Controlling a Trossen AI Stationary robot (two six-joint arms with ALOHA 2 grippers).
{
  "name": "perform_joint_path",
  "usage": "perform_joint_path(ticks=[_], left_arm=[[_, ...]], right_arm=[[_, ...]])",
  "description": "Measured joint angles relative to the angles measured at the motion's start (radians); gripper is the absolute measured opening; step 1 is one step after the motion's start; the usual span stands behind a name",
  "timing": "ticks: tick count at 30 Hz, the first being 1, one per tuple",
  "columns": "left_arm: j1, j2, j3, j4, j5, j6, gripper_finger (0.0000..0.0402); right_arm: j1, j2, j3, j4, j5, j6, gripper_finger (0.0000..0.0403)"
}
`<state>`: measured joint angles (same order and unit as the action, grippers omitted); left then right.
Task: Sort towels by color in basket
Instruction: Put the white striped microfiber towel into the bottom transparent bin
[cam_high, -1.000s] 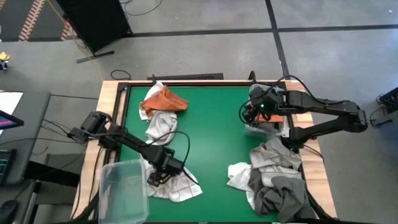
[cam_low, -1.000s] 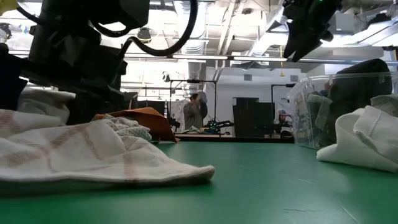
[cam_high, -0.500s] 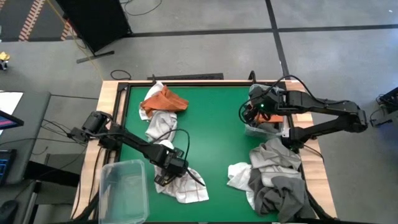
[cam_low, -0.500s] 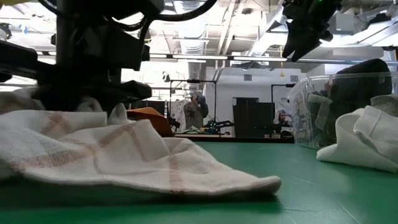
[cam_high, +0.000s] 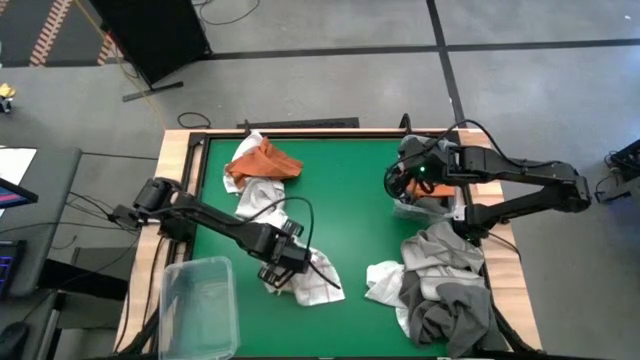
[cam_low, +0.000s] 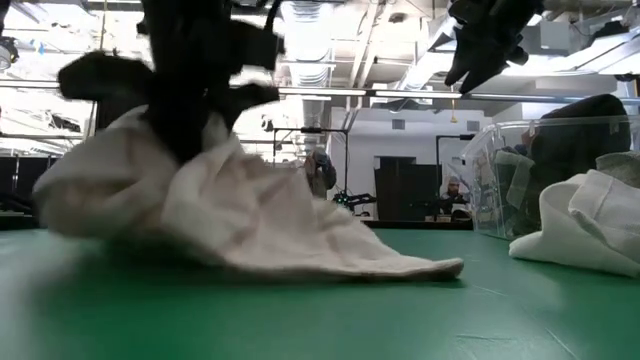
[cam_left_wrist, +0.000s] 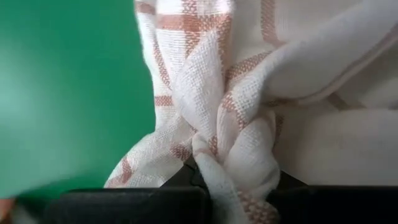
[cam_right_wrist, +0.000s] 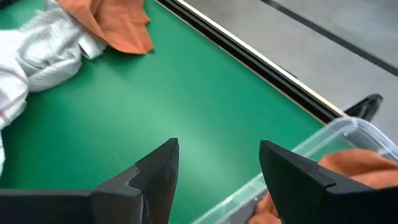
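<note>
Near 8 o'clock on worktop (cam_high: 350, 210): left gripper (cam_high: 285, 272) clamped tight on bunched fold of white checked towel (cam_high: 313, 280), rest trailing on green surface. Toward 2 o'clock: right gripper (cam_high: 400, 180) parted, empty, above clear basket (cam_right_wrist: 339, 140). Soft, light, limp cloth; likely to drape and drag; best pinched at gathered ridge, not flat edge

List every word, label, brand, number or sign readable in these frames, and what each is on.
None can be read.
The checked towel clamped in the left gripper carries only woven rust lines, no lettering.
The clear bin under the open right gripper shows no label.
The green table is unmarked.
Items in the room behind the table in the low view are too small to read.
</note>
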<state>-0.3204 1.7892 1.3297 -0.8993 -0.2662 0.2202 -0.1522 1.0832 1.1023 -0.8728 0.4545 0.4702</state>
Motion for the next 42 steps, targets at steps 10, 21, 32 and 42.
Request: perform_joint_path(ticks=[10,21,32,42], left_arm=[[-0.047,-0.173,0.238,-0.288,-0.144,-0.106,0.0023],[-0.208,-0.382,0.469,-0.647,-0.171,-0.522,0.0023],[-0.461,-0.539,0.489,-0.672,-0.025,-0.846,0.0023],[-0.654,-0.562,0.419,-0.670,0.023,-1.089,0.0023]], right_arm=[[0.044,0.000,0.000,0.022,0.117,-0.012,0.0250],[0.068,0.002,0.000,0.031,0.132,-0.030,0.0250],[0.068,0.002,0.000,0.051,0.132,-0.034,0.0250],[0.068,0.002,-0.025,0.064,0.132,-0.034,0.0250]])
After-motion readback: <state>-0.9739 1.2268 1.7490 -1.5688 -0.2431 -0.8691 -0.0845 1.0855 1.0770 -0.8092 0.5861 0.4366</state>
